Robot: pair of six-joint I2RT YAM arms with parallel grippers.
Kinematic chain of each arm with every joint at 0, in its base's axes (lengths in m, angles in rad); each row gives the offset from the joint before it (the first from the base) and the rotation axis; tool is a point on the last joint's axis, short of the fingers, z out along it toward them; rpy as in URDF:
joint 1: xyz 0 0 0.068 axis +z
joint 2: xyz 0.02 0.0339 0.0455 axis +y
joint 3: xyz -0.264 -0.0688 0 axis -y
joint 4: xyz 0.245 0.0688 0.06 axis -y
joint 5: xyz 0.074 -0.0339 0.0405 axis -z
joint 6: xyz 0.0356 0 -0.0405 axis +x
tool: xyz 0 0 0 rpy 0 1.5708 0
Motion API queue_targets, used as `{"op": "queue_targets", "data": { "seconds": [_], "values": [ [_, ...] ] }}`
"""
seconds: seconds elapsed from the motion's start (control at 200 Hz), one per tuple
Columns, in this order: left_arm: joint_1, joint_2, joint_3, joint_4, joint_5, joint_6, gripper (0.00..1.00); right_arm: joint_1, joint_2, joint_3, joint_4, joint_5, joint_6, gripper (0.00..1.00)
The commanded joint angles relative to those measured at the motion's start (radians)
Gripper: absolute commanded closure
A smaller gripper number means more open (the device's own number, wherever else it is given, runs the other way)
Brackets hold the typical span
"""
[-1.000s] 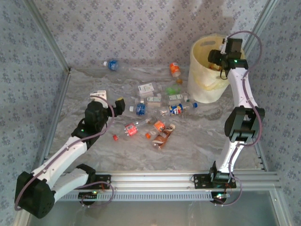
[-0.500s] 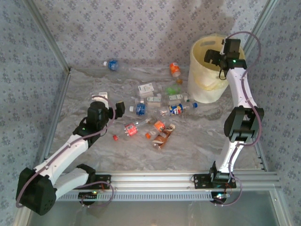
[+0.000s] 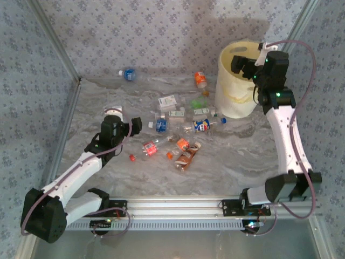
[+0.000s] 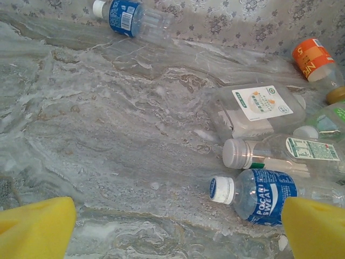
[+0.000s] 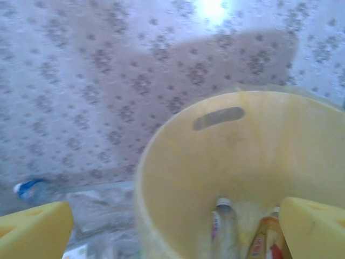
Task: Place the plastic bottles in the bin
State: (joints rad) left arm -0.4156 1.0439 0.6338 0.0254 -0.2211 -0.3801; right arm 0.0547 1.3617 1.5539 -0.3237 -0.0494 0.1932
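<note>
**Bottles Strewn Across Table as One Arm Hangs Over the Bin**

The right gripper (image 3: 239,63) hangs above the open mouth of the large pale cream-yellow round plastic bin (image 3: 232,102), which stands at the far right of the grey marbled table (image 3: 237,156). Its yellow fingertips (image 5: 35,232) are spread wide, with nothing between them. The right wrist camera shows two bottles at the bottom of the bin: a clear bottle with a white cap (image 5: 222,224) and, beside it, an orange-and-red-labelled bottle (image 5: 263,243).

The left gripper (image 3: 136,123) sits low over the left-centre of the table, its jaws just as wide and empty, facing a scatter of small clear plastic bottles. Nearest to it lies a blue-labelled Pocari Sweat bottle (image 4: 264,197) on its side, untouched. Just beyond are a white-capped bottle with a green-printed label (image 4: 291,152) and a flattened bottle with a white label (image 4: 253,105).

Near the back wall a blue-labelled bottle with a white cap (image 4: 129,16) lies alone, and an orange-wrapped bottle (image 3: 200,80) rests just left of the bin. A red-labelled crushed bottle (image 3: 149,148) and a brownish crushed bottle (image 3: 187,156) lie at the scatter's near edge — well apart from the bin.
</note>
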Motion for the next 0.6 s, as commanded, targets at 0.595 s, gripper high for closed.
{"op": "queue_targets", "data": {
  "seconds": [0.595],
  "values": [
    [0.058, 0.082, 0.067, -0.001, 0.046, -0.128, 0.02, 0.618, -0.292, -0.620, 0.061, 0.454, 0.259, 0.00]
  ]
}}
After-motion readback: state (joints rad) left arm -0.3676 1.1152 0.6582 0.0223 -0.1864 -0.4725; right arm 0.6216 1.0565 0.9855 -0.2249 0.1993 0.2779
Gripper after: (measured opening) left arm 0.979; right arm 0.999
